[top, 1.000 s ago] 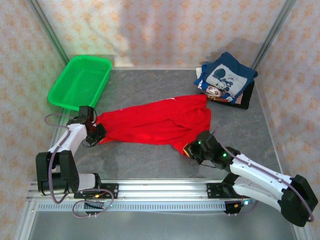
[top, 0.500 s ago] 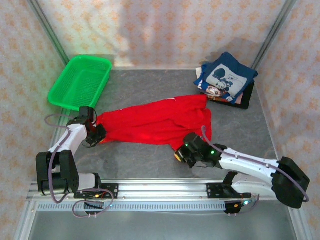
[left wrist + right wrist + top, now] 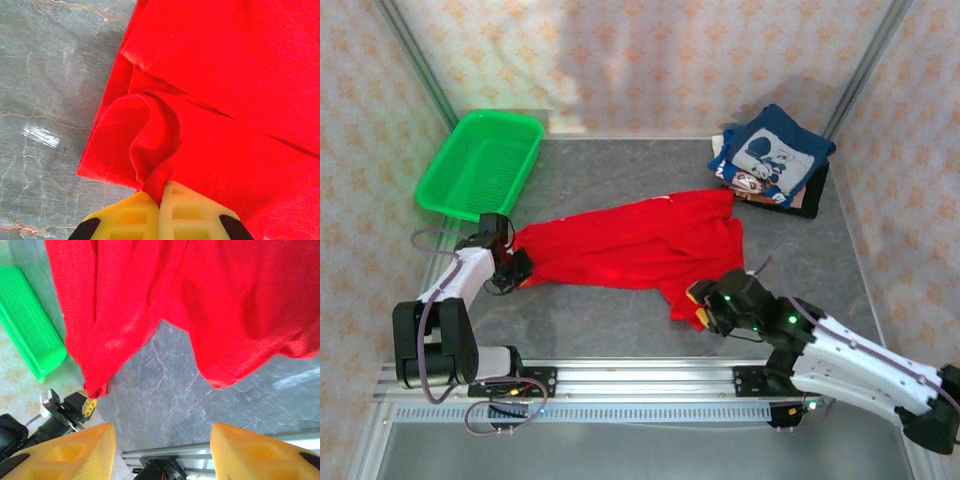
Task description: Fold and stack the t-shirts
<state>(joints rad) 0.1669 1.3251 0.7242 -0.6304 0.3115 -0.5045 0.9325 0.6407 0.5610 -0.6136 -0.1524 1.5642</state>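
Observation:
A bright red t-shirt [image 3: 620,245] lies spread and rumpled across the middle of the table. My left gripper [image 3: 516,266] is at its left end, and the left wrist view shows the jaws [image 3: 162,192] shut on a pinched fold of the red cloth [image 3: 225,100]. My right gripper [image 3: 701,305] is at the shirt's near right corner. In the right wrist view its yellow fingers [image 3: 75,450] stand wide apart over bare table, with the red hem [image 3: 150,300] hanging just beyond them. A navy t-shirt with white print [image 3: 775,152] tops a folded stack at the back right.
A green plastic basket [image 3: 480,165] sits at the back left, close to the left arm. The folded stack rests on a dark board [image 3: 808,200]. The aluminium rail [image 3: 640,375] runs along the near edge. Patterned walls close in the table on three sides.
My right gripper has opened and let go of the red shirt's near right corner, which now lies on the table. The right arm swung left, then back right. The left gripper has held still.

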